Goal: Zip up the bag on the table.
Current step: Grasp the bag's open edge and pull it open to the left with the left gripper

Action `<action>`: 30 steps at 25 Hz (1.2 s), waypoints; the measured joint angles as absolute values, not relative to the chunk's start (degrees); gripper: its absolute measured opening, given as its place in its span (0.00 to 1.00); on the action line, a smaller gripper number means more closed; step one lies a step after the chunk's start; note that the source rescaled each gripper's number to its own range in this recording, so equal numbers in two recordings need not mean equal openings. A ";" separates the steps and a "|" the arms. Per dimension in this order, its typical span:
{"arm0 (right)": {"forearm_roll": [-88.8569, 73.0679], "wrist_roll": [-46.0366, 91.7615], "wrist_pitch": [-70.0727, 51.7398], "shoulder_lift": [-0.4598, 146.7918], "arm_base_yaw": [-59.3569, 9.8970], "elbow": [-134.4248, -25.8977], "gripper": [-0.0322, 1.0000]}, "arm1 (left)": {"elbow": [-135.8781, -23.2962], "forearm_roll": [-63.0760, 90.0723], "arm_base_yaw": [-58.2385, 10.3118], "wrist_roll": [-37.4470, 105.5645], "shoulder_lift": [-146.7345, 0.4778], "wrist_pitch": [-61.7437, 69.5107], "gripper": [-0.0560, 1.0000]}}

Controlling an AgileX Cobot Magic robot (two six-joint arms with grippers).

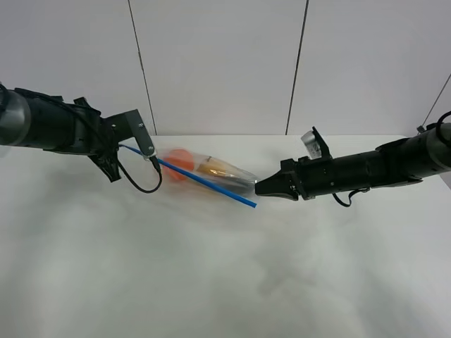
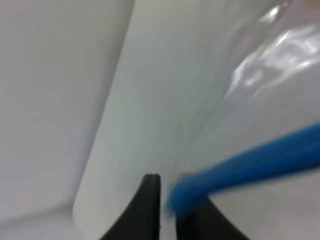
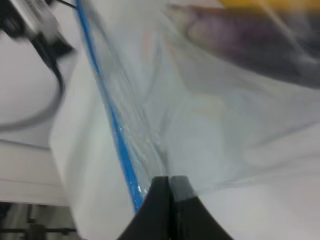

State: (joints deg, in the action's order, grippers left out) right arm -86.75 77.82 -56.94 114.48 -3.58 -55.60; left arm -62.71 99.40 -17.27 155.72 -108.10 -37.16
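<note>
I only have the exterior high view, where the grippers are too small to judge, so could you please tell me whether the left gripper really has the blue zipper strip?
Observer: No. In the left wrist view the blue zipper strip ends at the opening fingertips of the left gripper.
Operator: Thank you. Is the right gripper on the strip?
Observer: No. The right gripper is shut on the clear plastic of the bag, and the strip runs beside its fingers.
Operator: Is anything inside near that pinch?
Observer: A dark purple item lies further into the bag, clear of the fingertips.
</note>
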 joint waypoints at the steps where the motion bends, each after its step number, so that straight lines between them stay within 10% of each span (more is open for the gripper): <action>1: -86.63 77.82 -56.89 114.48 -3.53 -55.60 0.03 | -62.71 99.40 -16.90 154.73 -107.86 -37.42 0.28; 8: -86.46 77.82 -56.77 114.48 -3.53 -55.60 0.03 | -62.71 99.40 -16.88 142.42 -107.57 -35.54 0.44; 30: -86.18 77.94 -54.62 114.48 -3.53 -55.60 0.03 | -62.71 99.40 -16.88 76.09 -104.47 -18.84 0.46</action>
State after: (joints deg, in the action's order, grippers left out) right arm -86.18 77.94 -54.62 114.48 -3.53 -55.60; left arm -62.71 99.40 -16.88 76.09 -104.47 -18.84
